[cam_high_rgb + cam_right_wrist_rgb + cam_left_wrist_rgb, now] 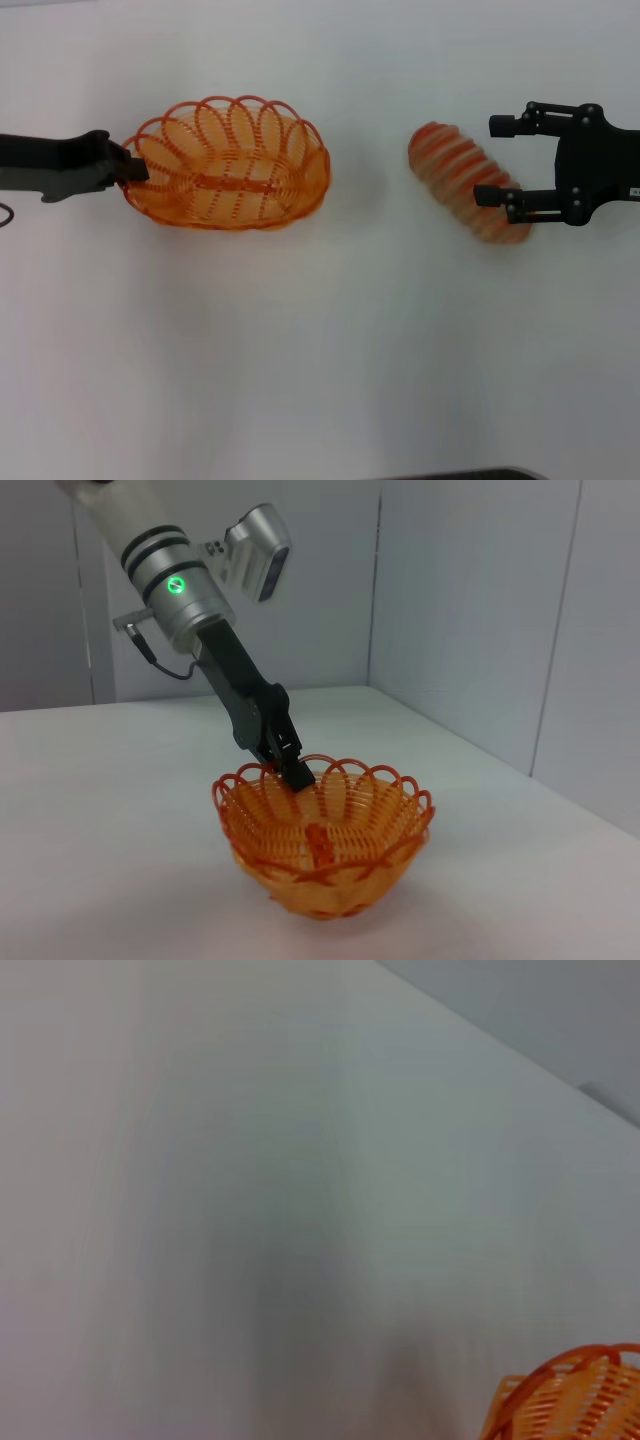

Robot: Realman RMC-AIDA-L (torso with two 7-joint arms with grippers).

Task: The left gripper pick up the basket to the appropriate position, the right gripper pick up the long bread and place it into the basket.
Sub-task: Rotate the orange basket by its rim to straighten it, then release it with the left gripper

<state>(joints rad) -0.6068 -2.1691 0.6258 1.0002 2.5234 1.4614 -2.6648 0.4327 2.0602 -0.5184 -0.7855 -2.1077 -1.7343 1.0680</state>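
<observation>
The left gripper (pixel 135 168) is clamping the basket (pixel 228 165) rim at its left end, fingers clenched on the wire; the basket's long axis is running left-right on the white worktop (pixel 320 350). The right gripper (pixel 500 160) is hovering above the long bread (pixel 462 178), fingers spread wide apart. The bread is lying diagonally, near end pointing right.

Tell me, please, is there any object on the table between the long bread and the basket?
Nothing visible. In the head view only bare white table lies between the long bread and the basket. The right gripper has open jaws above the bread's right side; the left gripper grips the basket's left rim.
</observation>
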